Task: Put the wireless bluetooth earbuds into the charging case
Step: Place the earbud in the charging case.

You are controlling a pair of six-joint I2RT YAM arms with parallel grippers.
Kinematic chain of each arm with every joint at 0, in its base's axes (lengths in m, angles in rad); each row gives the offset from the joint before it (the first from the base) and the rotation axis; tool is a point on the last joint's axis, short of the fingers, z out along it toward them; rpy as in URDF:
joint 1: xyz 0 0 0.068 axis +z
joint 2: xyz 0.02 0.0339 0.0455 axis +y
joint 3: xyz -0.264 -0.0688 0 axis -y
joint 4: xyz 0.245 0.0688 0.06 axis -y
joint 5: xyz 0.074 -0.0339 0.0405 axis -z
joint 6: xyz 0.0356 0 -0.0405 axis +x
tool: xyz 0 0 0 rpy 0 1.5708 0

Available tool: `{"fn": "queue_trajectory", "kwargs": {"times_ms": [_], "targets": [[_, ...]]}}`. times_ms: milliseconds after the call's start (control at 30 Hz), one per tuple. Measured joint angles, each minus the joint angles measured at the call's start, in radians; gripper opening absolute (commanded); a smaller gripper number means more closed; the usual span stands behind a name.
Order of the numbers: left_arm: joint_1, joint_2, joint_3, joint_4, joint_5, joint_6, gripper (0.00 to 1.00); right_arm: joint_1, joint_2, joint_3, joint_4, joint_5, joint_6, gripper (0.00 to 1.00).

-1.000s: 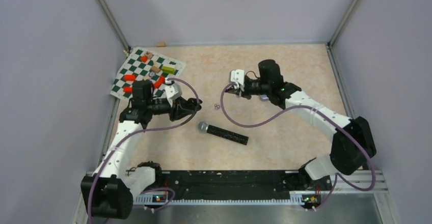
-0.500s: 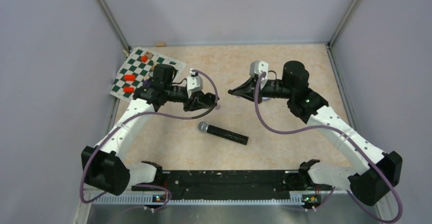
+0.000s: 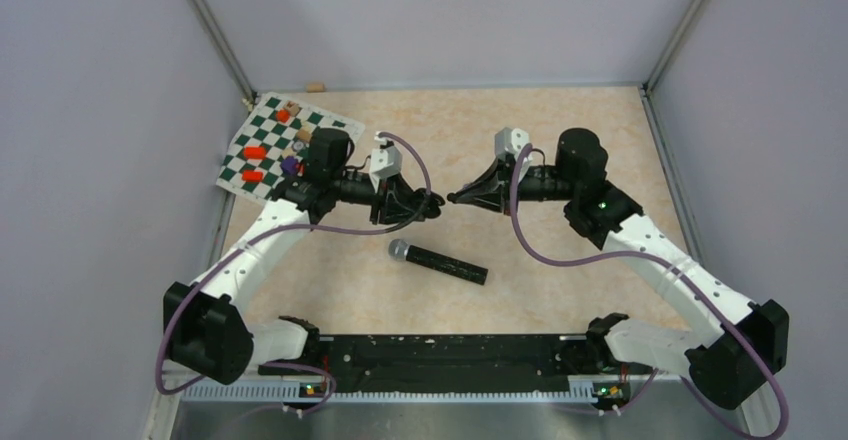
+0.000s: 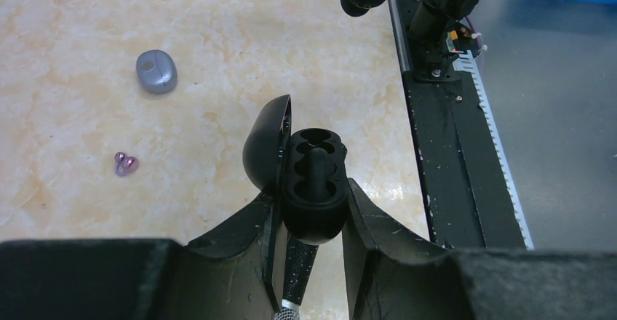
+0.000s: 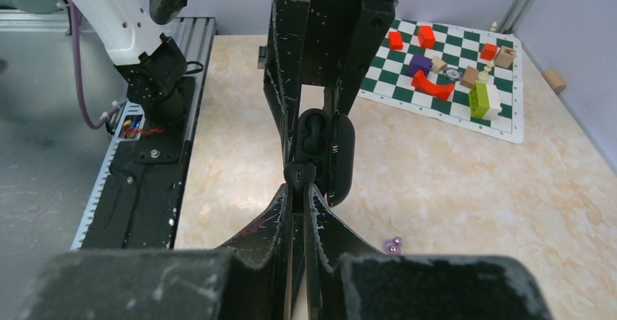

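The left arm has swung in toward the middle since a second ago, and the right arm has drawn back to the right. The left hand [image 3: 430,203] has come away from the chess mat [image 3: 262,145], and the right hand [image 5: 298,178] has turned to face it. Their tips now almost meet in the air above the mic [image 3: 437,262].

The left hand is clamped on the open black case [image 4: 313,214], a finger on each side. The lid [image 4: 260,149] is hinged back and the bays are exposed toward the right hand. The right hand's fingers are pressed together, and a small black bud [image 5: 298,170] looks pinched at their very tips. It is just at the edge of the case and not yet in a bay. In the left wrist view a dark rounded shape stands in the middle of the case; whether that is a bud already seated, I can't tell. Further out, two purple buds [image 4: 125,164] lie together on the surface [image 3: 560,140], well apart from the case, with a grey pod [image 4: 156,71] beyond them.

From where I stand, the care now lies in the line-up. The bud should meet an empty bay squarely, not the rim or the lid. The right hand ought to come in slowly along the bay while the left holds the case dead steady. Letting go should wait until the bud is down in its seat, or it will likely drop toward the mic below.
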Motion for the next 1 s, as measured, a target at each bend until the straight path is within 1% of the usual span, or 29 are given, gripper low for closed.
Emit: {"fn": "queue_trajectory", "kwargs": {"times_ms": [167,600,1000], "targets": [[-0.008,-0.002,-0.019,0.035,0.005,-0.037,0.00,0.003,0.000,0.000,-0.001,-0.022,0.002,0.03],[-0.010,-0.005,-0.037,0.068,0.010,-0.062,0.00,0.043,0.036,-0.024,-0.002,-0.023,-0.029,0.03],[-0.015,-0.005,-0.041,0.070,0.023,-0.063,0.00,0.105,0.066,-0.031,-0.015,0.057,-0.088,0.03]]}}
